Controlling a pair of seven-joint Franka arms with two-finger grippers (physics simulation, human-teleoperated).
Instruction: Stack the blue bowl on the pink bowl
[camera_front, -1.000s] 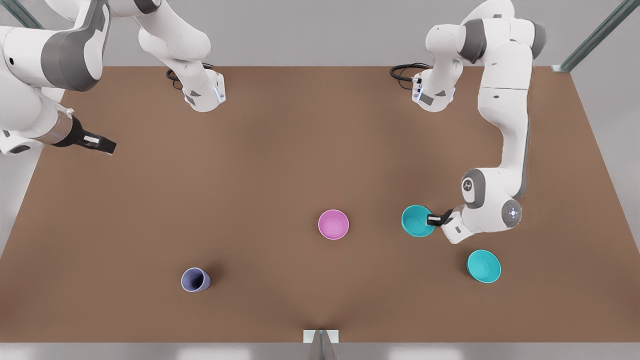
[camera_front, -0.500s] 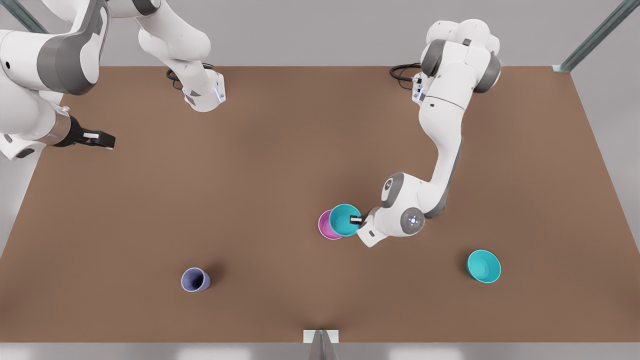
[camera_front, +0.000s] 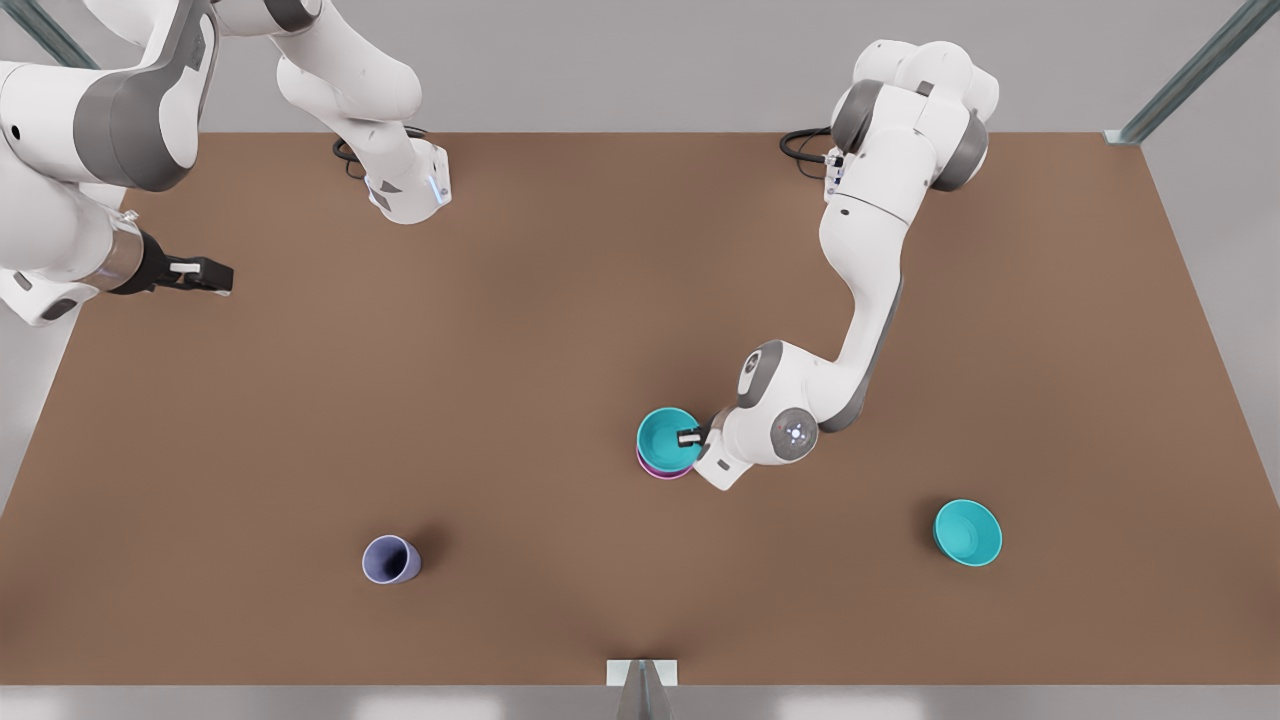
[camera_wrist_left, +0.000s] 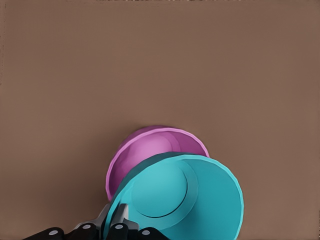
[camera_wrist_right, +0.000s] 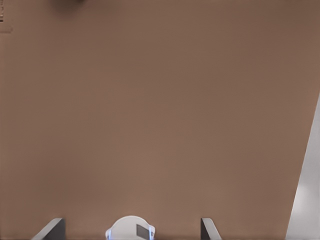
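Two arms, taken from the front view's left to its right. Right end effector (camera_front: 205, 276) waits out at the table's (camera_front: 560, 300) left edge, well apart from everything; its wrist view shows the fingers (camera_wrist_right: 50, 229) spread wide over bare table, holding nothing. Lavender cup (camera_front: 390, 559) sits near the front, not involved. At centre, the blue bowl (camera_front: 664, 438) is pinched by its rim in the left end effector (camera_front: 688, 437), closed on the wall on the side toward the front view's right. The pink bowl (camera_front: 660, 470) is directly beneath, just a sliver of rim peeking out on the near side. Left wrist view shows the blue bowl (camera_wrist_left: 190, 200) overlapping the pink bowl (camera_wrist_left: 150, 150) but not concentric and seemingly a bit tilted; can't tell if it's seated yet. Key relation: target is straight down from the held bowl, so my read is a short descent plus a small centring nudge, then release. Lighter turquoise bowl (camera_front: 967, 532) sits far right, clear of the path.
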